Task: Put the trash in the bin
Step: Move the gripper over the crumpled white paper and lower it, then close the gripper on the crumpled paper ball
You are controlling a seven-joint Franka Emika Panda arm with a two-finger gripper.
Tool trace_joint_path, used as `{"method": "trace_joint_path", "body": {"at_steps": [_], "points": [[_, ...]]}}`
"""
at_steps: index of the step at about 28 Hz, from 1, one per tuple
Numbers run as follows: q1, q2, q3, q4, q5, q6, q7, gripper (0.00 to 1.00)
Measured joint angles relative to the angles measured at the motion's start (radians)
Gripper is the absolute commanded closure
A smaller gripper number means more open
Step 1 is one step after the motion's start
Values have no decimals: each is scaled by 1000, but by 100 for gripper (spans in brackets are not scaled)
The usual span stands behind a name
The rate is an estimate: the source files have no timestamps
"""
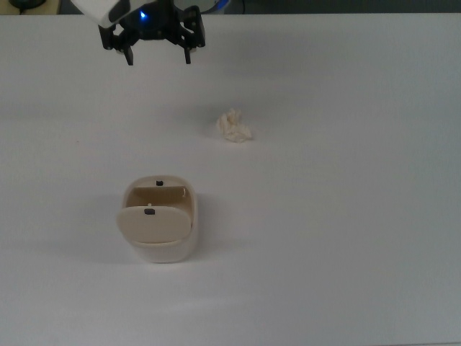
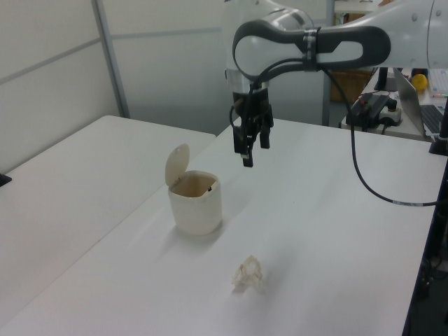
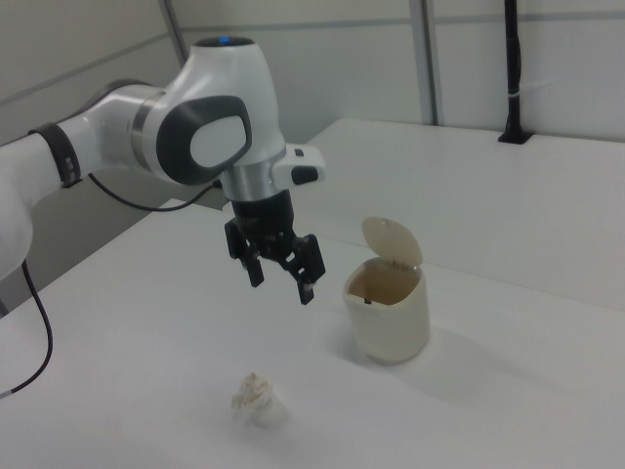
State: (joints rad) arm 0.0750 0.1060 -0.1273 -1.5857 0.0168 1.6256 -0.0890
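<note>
We see the gripper (image 1: 158,56) hanging above the table (image 1: 346,238), fingers spread wide and holding nothing. The trash (image 1: 235,127) lies well apart from the bin (image 1: 158,227), whose flap lid (image 2: 176,164) stands open.

Pincer (image 2: 250,148) hangs above table, trash (image 2: 248,274) nearby.

Cream bin (image 1: 160,231), off-white trash (image 1: 235,127), white table (image 1: 346,216).

You will find no writing, label, brand, number or sign that can be read in any of the three views: none shows on the arm, the bin (image 2: 195,203), the trash (image 2: 248,274) or the counter (image 1: 346,216).
</note>
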Motion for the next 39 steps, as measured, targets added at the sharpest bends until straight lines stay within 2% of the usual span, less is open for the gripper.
{"method": "trace_joint_path", "body": {"at_steps": [5, 13, 19, 30, 39], "points": [[27, 5, 4, -54, 0, 44, 32, 0], [112, 12, 10, -208, -1, 219, 99, 0], [149, 13, 11, -303, -4, 313, 176, 0], [224, 12, 12, -447, -94, 485, 301, 0], [258, 15, 12, -514, -126, 539, 343, 0]]}}
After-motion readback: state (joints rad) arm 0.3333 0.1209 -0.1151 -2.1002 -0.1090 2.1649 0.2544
